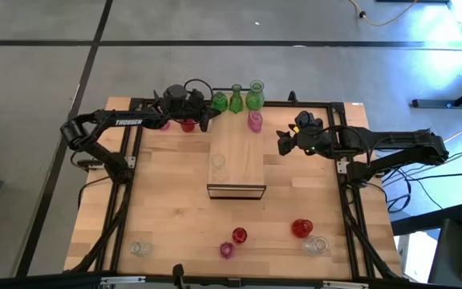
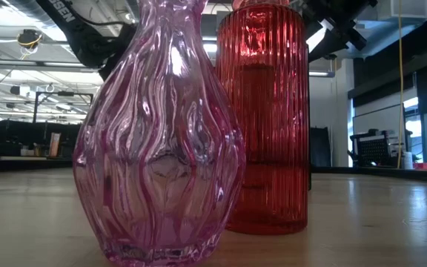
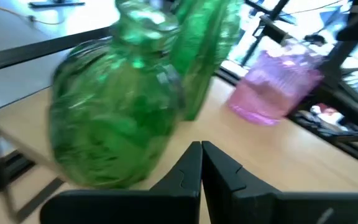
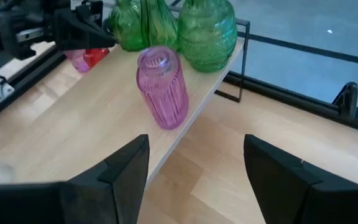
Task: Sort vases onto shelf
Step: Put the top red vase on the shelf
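Ribbed pink glass vase (image 4: 161, 87) on plank shelf (image 1: 237, 160), left jaws together, right jaws apart

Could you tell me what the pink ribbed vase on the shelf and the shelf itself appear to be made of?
The pink ribbed vase looks like translucent tinted glass: the shelf shows through its fluted wall and its rim shines. Clear plastic cannot be ruled out. The shelf looks like light wood with a smooth matt finish, showing faint grain and plank seams; whether it is solid or veneer cannot be told.

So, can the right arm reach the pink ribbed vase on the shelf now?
Probably yes. The right claw is open and faces the pink ribbed vase, with bare shelf between them. The green vases stand behind it, not in the way.
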